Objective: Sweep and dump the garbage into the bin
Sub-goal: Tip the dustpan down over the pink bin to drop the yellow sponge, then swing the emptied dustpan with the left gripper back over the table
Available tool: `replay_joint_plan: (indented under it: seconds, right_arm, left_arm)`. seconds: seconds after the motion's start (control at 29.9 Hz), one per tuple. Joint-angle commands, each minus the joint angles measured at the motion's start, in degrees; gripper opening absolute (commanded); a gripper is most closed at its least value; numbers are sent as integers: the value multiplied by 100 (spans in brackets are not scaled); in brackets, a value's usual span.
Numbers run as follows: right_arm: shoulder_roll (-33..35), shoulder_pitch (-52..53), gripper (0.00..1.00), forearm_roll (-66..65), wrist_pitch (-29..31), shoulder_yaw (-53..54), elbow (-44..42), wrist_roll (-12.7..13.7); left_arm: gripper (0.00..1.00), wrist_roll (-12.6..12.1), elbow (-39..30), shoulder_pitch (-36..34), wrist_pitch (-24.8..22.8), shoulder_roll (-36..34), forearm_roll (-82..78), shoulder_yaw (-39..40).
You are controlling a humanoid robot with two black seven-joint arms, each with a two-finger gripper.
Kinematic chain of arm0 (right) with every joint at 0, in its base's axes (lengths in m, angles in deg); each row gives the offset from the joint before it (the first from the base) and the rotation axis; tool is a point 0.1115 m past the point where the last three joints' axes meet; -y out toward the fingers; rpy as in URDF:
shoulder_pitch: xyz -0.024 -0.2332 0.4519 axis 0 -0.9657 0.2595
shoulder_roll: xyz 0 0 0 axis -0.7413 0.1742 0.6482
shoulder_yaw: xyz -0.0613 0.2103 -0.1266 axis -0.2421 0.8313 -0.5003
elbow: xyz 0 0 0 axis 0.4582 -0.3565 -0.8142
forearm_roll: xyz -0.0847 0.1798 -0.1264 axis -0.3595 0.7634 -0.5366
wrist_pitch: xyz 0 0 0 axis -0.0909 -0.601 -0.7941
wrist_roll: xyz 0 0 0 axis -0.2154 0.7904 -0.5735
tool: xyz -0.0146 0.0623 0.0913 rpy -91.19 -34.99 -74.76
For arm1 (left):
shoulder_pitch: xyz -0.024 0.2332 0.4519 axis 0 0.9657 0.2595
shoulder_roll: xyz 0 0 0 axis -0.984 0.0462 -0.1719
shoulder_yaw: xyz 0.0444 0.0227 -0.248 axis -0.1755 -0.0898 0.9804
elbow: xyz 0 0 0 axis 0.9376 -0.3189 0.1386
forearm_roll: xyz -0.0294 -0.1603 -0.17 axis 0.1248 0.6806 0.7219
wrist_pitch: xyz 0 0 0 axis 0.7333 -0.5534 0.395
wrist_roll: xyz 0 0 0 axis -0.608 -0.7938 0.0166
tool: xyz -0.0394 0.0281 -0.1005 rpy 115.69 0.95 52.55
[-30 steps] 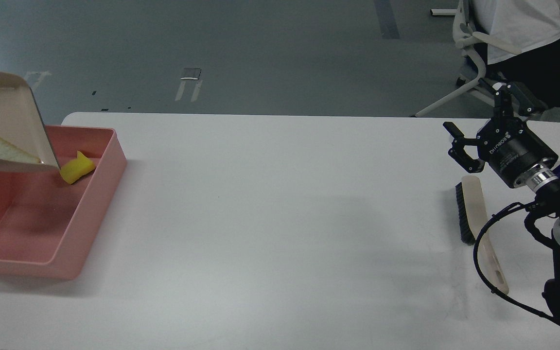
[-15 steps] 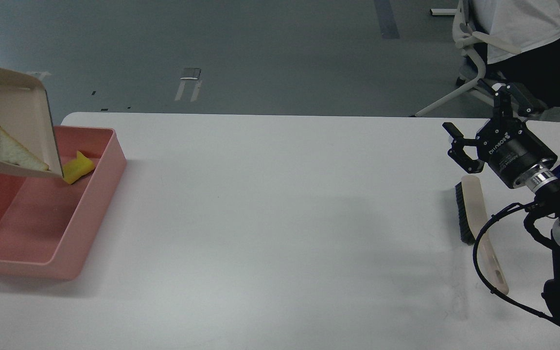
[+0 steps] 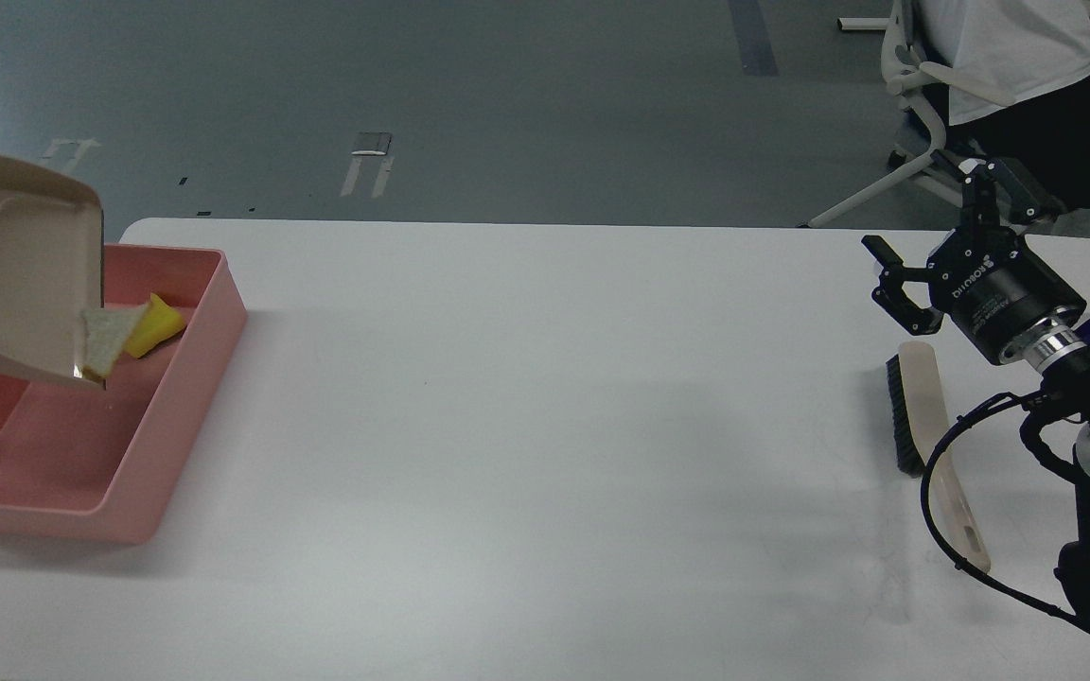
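Two scraps to land in the pink bin [image 3: 176, 445] near the tabletop's [image 3: 545, 426] left edge. I judge the tilt of the dustpan [image 3: 15, 265] should stay steep and its lip inside the rim. One, the yellow sponge piece [image 3: 155, 326], lies in the bin; the beige crust wedge [image 3: 108, 339] hangs at the dustpan's lip above it. My left gripper is out of view. Right gripper [image 3: 923, 270] hovers with jaws spread, empty, above the brush [image 3: 919, 407], wrist angled back toward me.
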Motion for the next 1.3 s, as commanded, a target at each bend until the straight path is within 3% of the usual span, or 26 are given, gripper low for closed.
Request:
replay_joint_plan:
  seconds: [0.0,0.6,0.9,1.14,1.27]
  right_arm:
    - [8,-2,100,0,-9,5,-8,1]
    - [16,-2,100,0,0,5,-16,-105]
    - [34,-20,100,0,0,5,10,-105]
    - [51,-46,100,0,0,5,10,-105]
    - [174,-81,100,0,-9,31,10,-113]
  left_arm:
    - [22,0,-313,1,0,-185,-14,-10]
    - [22,0,-639,1,0,-388,-551,-37]
    - [22,0,-420,-8,0,-590,1188,51]
    - [21,0,-472,-52,0,-1012,3428,51]
    - [21,0,-604,-43,0,-994,3738,8]
